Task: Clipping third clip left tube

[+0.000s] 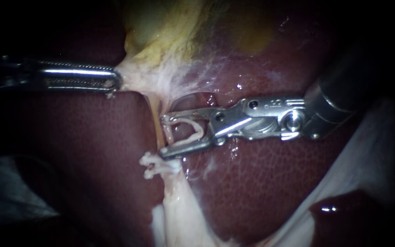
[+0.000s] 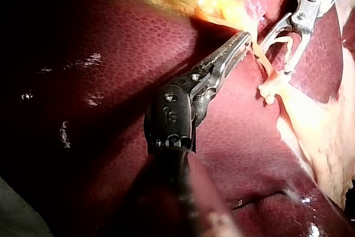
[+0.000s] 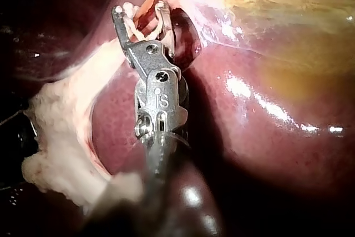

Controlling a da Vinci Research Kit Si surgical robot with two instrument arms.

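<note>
The robot's left tool, entering from the left of the endoscope view, has its jaws clamped flat on pale tissue at the lower edge of the yellowish gallbladder. The tissue fans out, stretched, from the jaw tips.

The right tool, its shaft coming in from the right, lies across the dark red liver. Its jaws stand wide apart and carry a loaded clip, a white V whose legs lie against the two jaws.

The tube, a thin tan strand, runs down from the stretched tissue and passes between the open jaw tips and the legs of the loaded clip. Whether the clip touches it cannot be told.

Just below the lower jaw, the seated clips show as two small white pieces side by side on the same strand. Beneath them a broad pale band of tissue continues down over the liver.

In the left wrist view, the left tool bites the yellow-white tissue, with the right tool spread open just ahead of it. In the right wrist view, the right tool straddles the strand, and a glossy stretch of liver lies beside it
</note>
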